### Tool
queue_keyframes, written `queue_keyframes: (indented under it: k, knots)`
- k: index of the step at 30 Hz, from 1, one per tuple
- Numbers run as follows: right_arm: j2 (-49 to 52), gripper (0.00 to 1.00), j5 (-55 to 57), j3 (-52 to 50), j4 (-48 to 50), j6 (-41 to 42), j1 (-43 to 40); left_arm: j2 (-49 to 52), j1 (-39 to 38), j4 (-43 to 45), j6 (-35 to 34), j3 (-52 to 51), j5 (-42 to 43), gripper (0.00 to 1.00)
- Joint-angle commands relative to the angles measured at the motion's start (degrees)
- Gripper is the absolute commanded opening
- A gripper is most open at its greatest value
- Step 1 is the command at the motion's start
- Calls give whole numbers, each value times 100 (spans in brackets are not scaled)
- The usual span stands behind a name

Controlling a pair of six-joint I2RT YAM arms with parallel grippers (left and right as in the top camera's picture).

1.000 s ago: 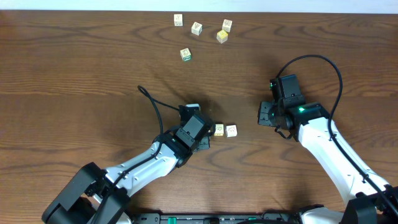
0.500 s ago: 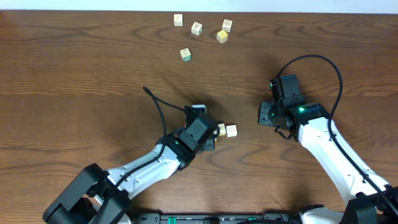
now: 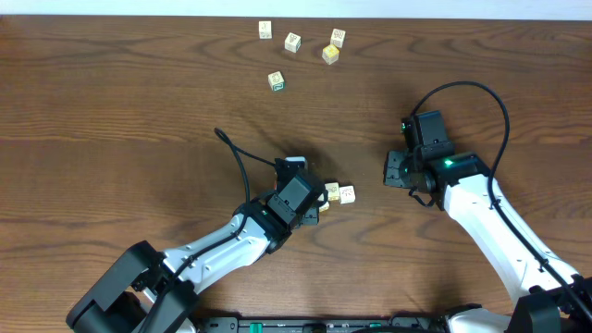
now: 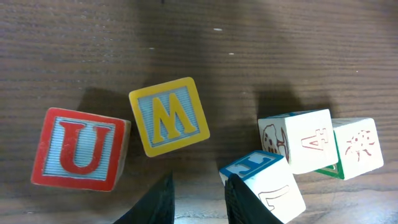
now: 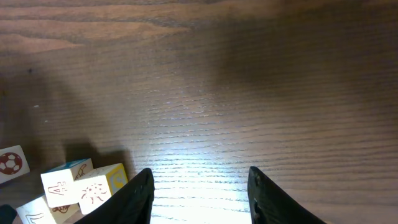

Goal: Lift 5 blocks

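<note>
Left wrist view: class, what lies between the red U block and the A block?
The yellow M block lies between the red U block and the A block; left wrist view.

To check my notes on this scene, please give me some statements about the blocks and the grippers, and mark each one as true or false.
1. The red U block lies beside the yellow M block. True.
2. The right gripper holds a block. False: its jaws are open and nothing is between them.
3. The M block is stacked on the U block. False: both rest on the table, side by side.
4. Five blocks lie near the table's far edge. True.
</note>
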Motion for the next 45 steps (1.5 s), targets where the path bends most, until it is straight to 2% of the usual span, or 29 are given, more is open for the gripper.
queue_keyframes:
  k: [1,7,9,13,16,19,21,27,33,36,41,45]
  knots:
    - [-4,46,76,-7,-2,4,42,2,2,-44,79,26,-179,28]
    - [-4,46,76,-7,-2,7,42,-350,2,-153,229,33,-201,29]
    - [-4,43,74,-7,-2,7,42,-525,2,-179,243,33,-203,24]
    - [-4,31,-33,-7,-4,9,44,-990,2,-262,310,33,-205,7]
    - [-4,13,-236,-7,-4,9,44,-1360,2,-302,601,33,-210,7]
    - [-4,1,-280,-7,44,17,44,-1606,11,-411,713,33,-595,7]
    - [-4,1,-476,-7,116,31,44,-1749,92,-584,868,33,-870,8]
    - [9,1,-979,-7,380,-35,44,-1816,588,-769,964,31,-955,7]
    - [304,1,-1036,-4,470,-33,44,-1683,1346,-960,962,31,-903,7]
    - [680,1,-1161,-4,525,-35,50,-1545,1652,-1137,962,31,-579,7]
    - [1130,1,-1368,-4,708,-37,155,-1115,1777,-1285,951,31,-378,7]
    - [1255,1,-1394,-4,719,-35,339,-671,1777,-1285,671,31,-269,7]
